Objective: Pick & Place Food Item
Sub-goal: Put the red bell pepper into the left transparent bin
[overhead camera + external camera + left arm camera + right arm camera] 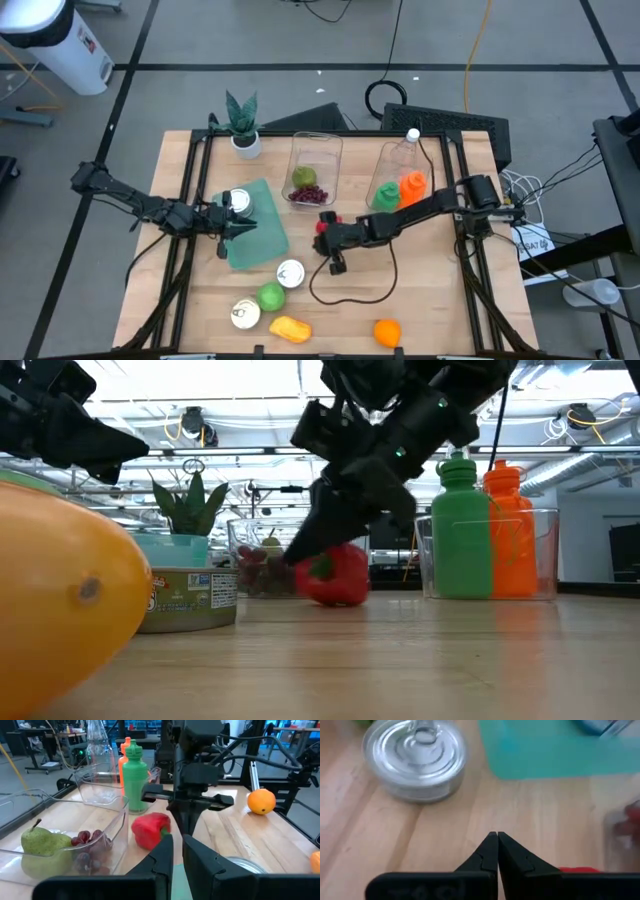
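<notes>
High view: the wooden bench [430, 310] carries two clear containers at 12 o'clock. One container [315, 168] holds a pear and grapes; the other [402, 172] holds a green bottle, an orange bottle and a clear one. The right end effector [322, 232] sits near bench centre, fingers pressed together and gripping nothing. The red pepper [320, 226] lies right at its tip, at 6 o'clock of the pear container. The left end effector [237, 228] rests at 9 o'clock of centre over the teal mat [262, 238], nearly closed and empty. One can [290, 272] lies just past the mat's 5 o'clock corner. Toward 6 o'clock are a green fruit [271, 296], a second can [244, 314], a yellow fruit [289, 328] and an orange [387, 332]. A potted plant [243, 125] stands at 11 o'clock.

Low view: the pepper [335, 575] rests on the bench surface; the right end effector [300, 550] points down against its side, not around it. The yellow fruit [60, 605] fills the 9 o'clock edge.

Left wrist view: own fingers [160, 857] stand nearly together, with nothing between. The pepper [151, 830] lies just beyond, beside the pear container [75, 837].

Right wrist view: own fingers [489, 851] meet tip to tip above bare wood; a can [415, 757] and the mat [555, 750] lie ahead.
</notes>
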Robot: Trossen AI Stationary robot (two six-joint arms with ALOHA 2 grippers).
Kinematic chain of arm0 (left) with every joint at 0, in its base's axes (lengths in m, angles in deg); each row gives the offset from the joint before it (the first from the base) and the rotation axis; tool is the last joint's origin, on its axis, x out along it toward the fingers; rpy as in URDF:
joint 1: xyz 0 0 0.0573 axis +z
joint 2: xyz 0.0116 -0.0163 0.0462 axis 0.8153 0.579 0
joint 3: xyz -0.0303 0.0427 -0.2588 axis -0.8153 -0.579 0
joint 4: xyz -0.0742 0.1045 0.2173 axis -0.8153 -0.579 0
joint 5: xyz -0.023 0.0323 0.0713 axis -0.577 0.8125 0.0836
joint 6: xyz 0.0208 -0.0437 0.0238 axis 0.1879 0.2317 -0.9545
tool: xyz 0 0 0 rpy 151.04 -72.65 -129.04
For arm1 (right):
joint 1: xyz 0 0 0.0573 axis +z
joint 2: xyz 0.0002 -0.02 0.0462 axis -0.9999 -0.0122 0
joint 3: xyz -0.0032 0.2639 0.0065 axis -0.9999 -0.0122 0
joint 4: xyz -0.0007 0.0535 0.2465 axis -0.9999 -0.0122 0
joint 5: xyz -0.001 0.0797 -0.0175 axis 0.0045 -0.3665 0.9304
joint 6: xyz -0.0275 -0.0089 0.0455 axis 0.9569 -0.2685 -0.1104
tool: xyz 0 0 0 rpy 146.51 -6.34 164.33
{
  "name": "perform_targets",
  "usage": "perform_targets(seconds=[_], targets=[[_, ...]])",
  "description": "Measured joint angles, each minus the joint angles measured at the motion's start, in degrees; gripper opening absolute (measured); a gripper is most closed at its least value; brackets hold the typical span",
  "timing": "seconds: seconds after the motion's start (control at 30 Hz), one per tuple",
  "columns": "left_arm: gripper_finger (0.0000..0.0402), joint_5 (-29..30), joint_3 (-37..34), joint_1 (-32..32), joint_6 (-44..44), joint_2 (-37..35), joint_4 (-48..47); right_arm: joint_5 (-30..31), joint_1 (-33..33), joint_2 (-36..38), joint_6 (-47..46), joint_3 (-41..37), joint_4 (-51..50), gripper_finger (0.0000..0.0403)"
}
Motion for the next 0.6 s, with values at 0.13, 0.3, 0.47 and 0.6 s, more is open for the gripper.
perform_targets(seconds=[0.13, 0.3, 0.47, 0.6], targets=[[0.0049, 0.0, 0.0, 0.0, -0.1, 0.0, -0.2, 0.1, 1.4, 2.6, -0.5, 0.1, 0.0, 0.0001], [0.0049, -0.2, 0.0, 0.0, -0.2, 0.0, -0.6, 1.9, 3.2, 7.0, 0.2, 0.1, -1.9, 0.0001], [0.0049, -0.2, 0.0, 0.0, 0.2, 0.0, -1.4, 21.2, 5.7, 10.6, -1.9, 0.0, -7.1, 0.0023], [0.0049, -0.3, 0.0, 0.0, 0.5, 0.0, -1.8, 26.9, 6.0, 11.4, -3.2, 0.0, -8.7, 0.0092]])
